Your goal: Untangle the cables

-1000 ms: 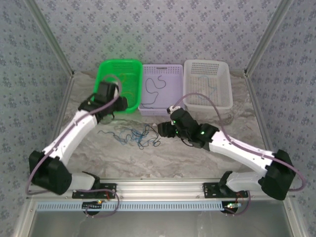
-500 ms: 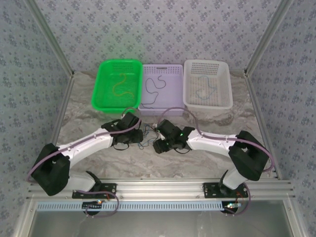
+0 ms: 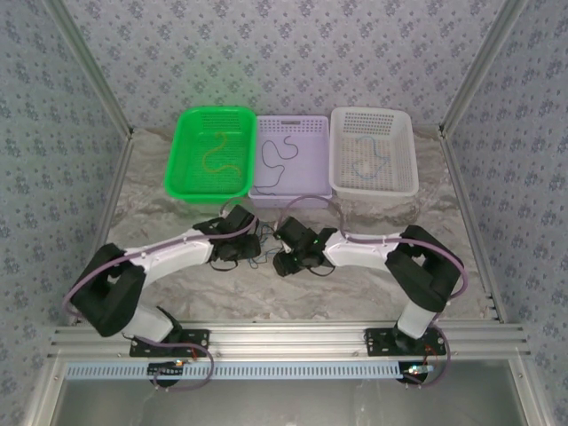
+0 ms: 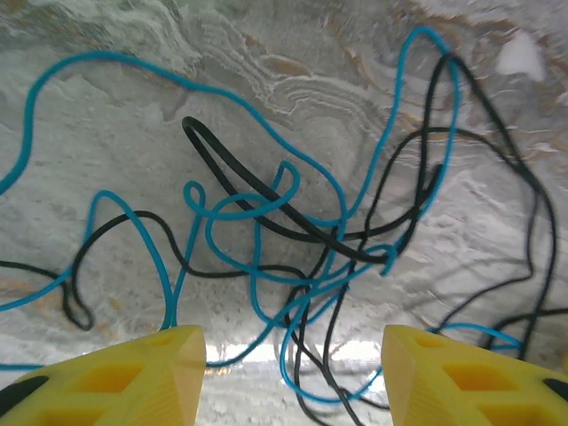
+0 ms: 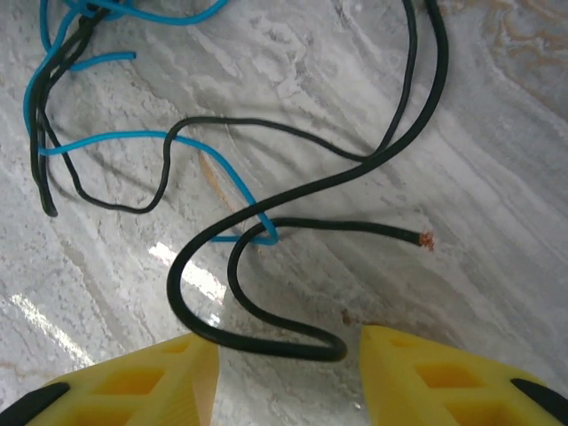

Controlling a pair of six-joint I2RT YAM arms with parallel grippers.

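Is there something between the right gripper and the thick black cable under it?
Nothing visible stands in the way. The right gripper has its jaws apart over a bend of the black cable, which lies on the table. The blue cable crosses the black one only farther from the jaws.

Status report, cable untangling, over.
Left gripper open over the cables, blue and black, knotted. Right gripper open above a black cable loop. Nothing blocking.
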